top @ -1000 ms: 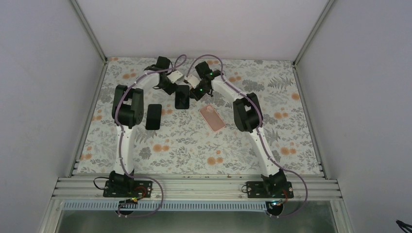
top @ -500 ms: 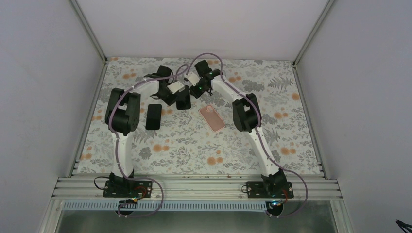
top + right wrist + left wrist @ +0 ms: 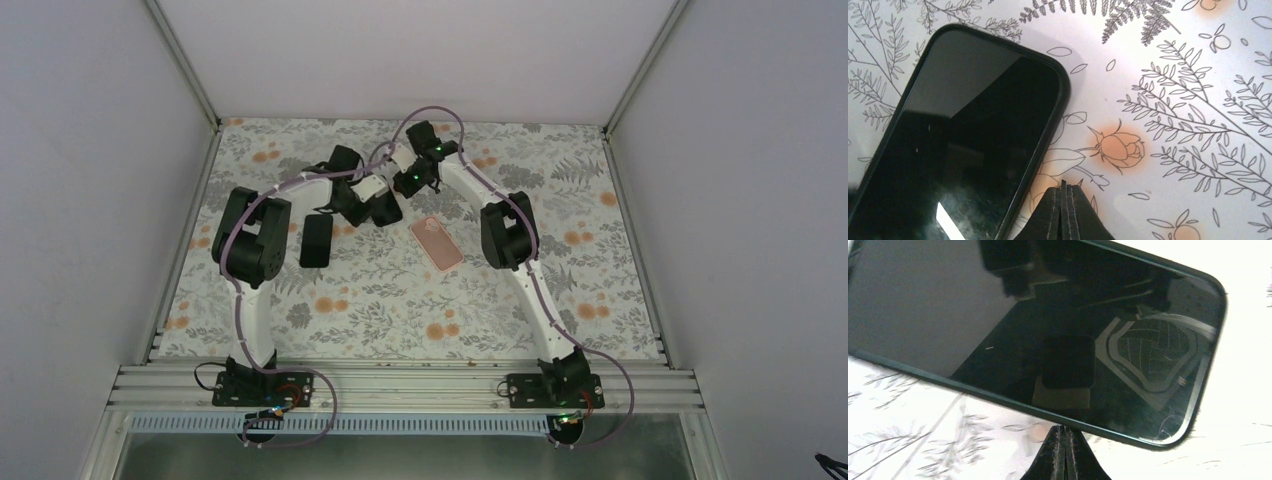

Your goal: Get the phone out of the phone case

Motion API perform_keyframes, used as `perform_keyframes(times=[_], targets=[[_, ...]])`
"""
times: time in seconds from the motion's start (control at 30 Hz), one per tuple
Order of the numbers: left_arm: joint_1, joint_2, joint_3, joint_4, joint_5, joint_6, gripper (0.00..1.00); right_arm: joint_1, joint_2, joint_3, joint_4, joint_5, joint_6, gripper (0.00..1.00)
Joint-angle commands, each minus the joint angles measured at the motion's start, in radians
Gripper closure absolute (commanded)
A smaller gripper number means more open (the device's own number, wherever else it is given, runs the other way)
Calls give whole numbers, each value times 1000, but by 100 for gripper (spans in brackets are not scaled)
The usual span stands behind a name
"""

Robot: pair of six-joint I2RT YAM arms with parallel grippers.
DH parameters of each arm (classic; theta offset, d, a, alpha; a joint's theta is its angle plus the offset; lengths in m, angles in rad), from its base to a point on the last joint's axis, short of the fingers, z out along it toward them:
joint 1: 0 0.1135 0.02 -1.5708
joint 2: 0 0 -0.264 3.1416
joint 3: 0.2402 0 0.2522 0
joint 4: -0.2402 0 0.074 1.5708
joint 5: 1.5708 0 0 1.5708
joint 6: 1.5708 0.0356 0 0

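Since a second ago the left arm has swung its wrist rightward and lower, and the black glossy-screened phone (image 3: 388,212) has turned from straight to slanted on the flower-printed tablecloth (image 3: 330,300). From above, the left gripper (image 3: 384,203) and the right gripper (image 3: 399,190) meet over that phone near the far middle of the table, hiding much of it. A matt black rectangular slab (image 3: 316,241) lies flat to its left and a pink rectangular slab (image 3: 437,243) to its right, both apart from it. In the right wrist view two rounded corners of the phone (image 3: 963,150) show, seated inside its thin dark rubbery case (image 3: 1039,150). The right gripper (image 3: 1064,210) is clenched on nothing, its tips just beside the case's long edge. In the left wrist view the phone (image 3: 1038,340) lies slanted across the frame, screen up. The left gripper (image 3: 1064,450) is likewise clenched empty, tips at the phone's near long edge.
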Motion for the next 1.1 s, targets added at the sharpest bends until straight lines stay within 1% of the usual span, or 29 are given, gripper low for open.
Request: perform_keyframes(times=[0.0, 0.1, 0.23, 0.37, 0.4, 0.43, 0.47, 0.5, 0.57, 0.6, 0.63, 0.67, 0.7, 0.73, 0.77, 0.8, 0.83, 0.87, 0.93, 1.07], targets=[[-86, 24, -80, -87, 90, -6, 98, -7, 66, 42, -17, -36, 27, 98], [-118, 38, -84, -106, 125, 3, 98, -7, 70, 43, -20, -50, 25, 98], [-167, 51, -89, -97, 134, 14, 98, -6, 61, 37, -32, -75, 2, 98], [-193, 30, -78, -90, 175, 35, 98, -13, 17, -18, -14, -38, -2, 97], [-194, 5, -76, -99, 198, 55, 98, -19, 1, -37, -5, -32, 2, 90], [-194, -30, -78, -105, 206, 71, 98, -27, -16, -50, 3, -33, 5, 80], [-193, -70, -77, -120, 208, 92, 98, -36, -30, -60, 6, -34, 6, 67], [-191, -115, -73, -140, 213, 120, 98, -47, -42, -61, 5, -40, 2, 45], [-179, -197, -52, -191, 220, 160, 97, -57, -62, -59, -14, -71, -26, 20], [-160, -236, -36, -221, 233, 177, 85, -58, -71, -57, -28, -85, -48, 5], [-142, -273, -17, -243, 245, 187, 63, -58, -79, -55, -48, -101, -75, 1], [-118, -321, -1, -257, 257, 189, 43, -55, -89, -50, -71, -109, -95, 0], [-94, -342, 13, -264, 266, 186, 31, -50, -92, -44, -82, -111, -107, 0], [-64, -371, 31, -276, 276, 184, 21, -48, -98, -40, -93, -111, -112, 0], [-35, -392, 52, -295, 287, 185, 14, -45, -104, -39, -99, -110, -111, 0], [-6, -410, 72, -310, 296, 190, 11, -41, -112, -38, -105, -108, -107, 0], [23, -422, 89, -323, 300, 193, 3, -38, -119, -40, -109, -105, -101, 0], [56, -431, 100, -325, 296, 195, 0, -34, -125, -41, -117, -110, -101, 0], [133, -459, 97, -300, 294, 187, 0, -21, -142, -53, -124, -117, -112, 0], [284, -494, 51, -196, 301, 140, 0, 9, -199, -132, -90, -115, -150, 0]])
